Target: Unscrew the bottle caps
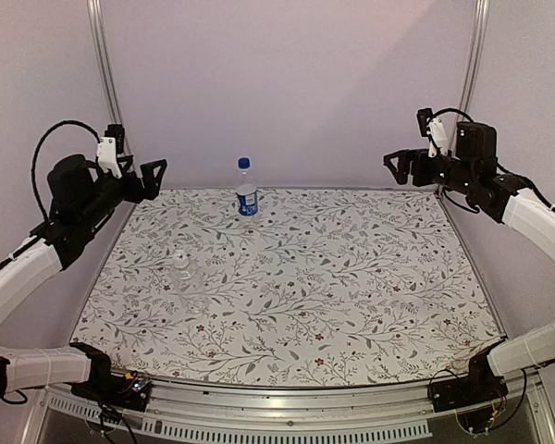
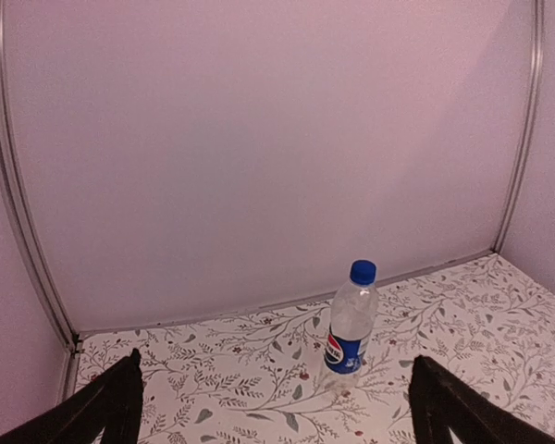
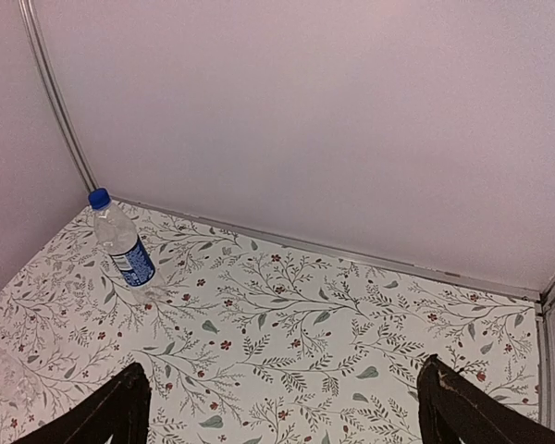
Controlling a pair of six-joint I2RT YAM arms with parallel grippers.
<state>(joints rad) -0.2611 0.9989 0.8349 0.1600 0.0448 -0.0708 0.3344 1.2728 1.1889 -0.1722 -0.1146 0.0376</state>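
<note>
The taller bottle (image 1: 247, 196) stands on the table (image 1: 370, 277), ahead of the left gripper's (image 1: 157, 178) jaws and far left of the right gripper's (image 1: 395, 168). The shorter bottle (image 1: 182, 273) stands behind the left jaws, toward the arm bases.

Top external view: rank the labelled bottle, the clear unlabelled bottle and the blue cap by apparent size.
1. labelled bottle: looks tallest, though it stands farther back.
2. clear unlabelled bottle: looks shorter, but its faint outline makes this less sure.
3. blue cap: by far the smallest.
</note>
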